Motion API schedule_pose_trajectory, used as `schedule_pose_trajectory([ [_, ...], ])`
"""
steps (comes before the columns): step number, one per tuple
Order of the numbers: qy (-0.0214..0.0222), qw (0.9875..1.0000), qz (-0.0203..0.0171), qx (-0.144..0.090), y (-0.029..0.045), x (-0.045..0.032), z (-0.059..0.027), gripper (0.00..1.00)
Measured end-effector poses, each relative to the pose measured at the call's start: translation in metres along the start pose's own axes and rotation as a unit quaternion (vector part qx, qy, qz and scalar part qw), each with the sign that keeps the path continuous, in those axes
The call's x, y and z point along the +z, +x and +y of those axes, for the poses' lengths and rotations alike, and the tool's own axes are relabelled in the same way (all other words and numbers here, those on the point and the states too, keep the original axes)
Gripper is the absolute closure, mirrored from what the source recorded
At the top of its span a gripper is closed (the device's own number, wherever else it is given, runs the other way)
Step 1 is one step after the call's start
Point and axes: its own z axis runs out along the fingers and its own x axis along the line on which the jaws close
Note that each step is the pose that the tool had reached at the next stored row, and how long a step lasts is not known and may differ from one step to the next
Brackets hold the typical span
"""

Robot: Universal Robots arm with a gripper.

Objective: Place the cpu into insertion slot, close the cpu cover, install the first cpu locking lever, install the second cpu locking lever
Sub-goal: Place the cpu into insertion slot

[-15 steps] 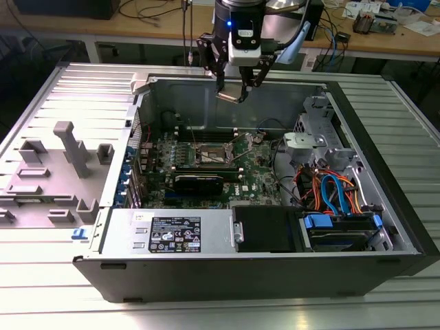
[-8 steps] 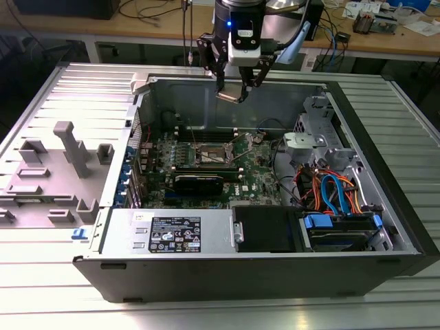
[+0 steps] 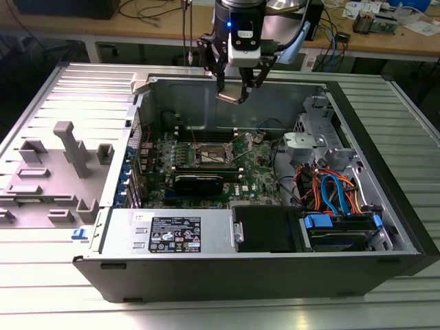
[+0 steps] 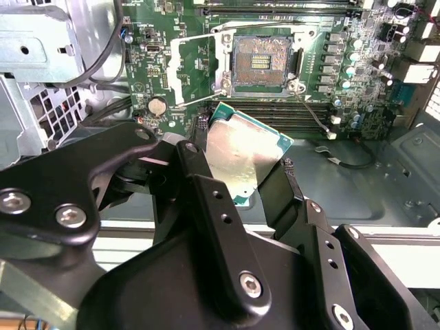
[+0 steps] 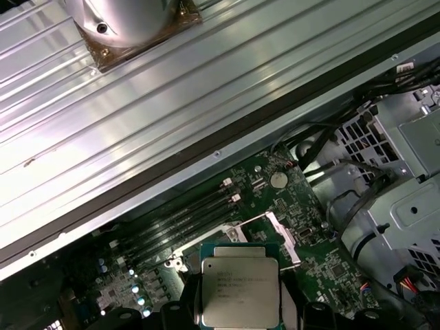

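Note:
My gripper (image 3: 232,93) hangs above the open computer case, shut on the cpu (image 3: 232,97). In the second wrist view the cpu (image 4: 242,152) is a silver-topped square with a green edge, tilted and pinched between the two black fingers (image 4: 200,167). Well below it on the green motherboard lies the insertion slot (image 4: 261,62), uncovered, its dark pin field showing. The cpu cover (image 4: 191,63) stands swung open beside the slot. In the first wrist view the cpu (image 5: 239,285) faces the camera and hides most of the slot, with the raised cover (image 5: 278,234) beside it.
Long black memory slots (image 4: 275,110) run beside the socket. A black card (image 3: 198,182) lies across the board. A metal drive cage (image 3: 316,130), coloured cables (image 3: 333,189) and a power supply (image 3: 168,234) crowd the case. A grey fixture (image 3: 65,165) sits at the exterior view's left.

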Motion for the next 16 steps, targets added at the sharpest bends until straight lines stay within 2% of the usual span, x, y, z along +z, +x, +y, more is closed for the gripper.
schedule_pose_trajectory([
  [7,-0.0005,0.9995,-0.0027,0.031,-0.0002,0.0006,-0.0002,0.45],
  [16,-0.0006,0.9995,-0.0029,0.033,-0.0001,0.0007,-0.0003,0.45],
])
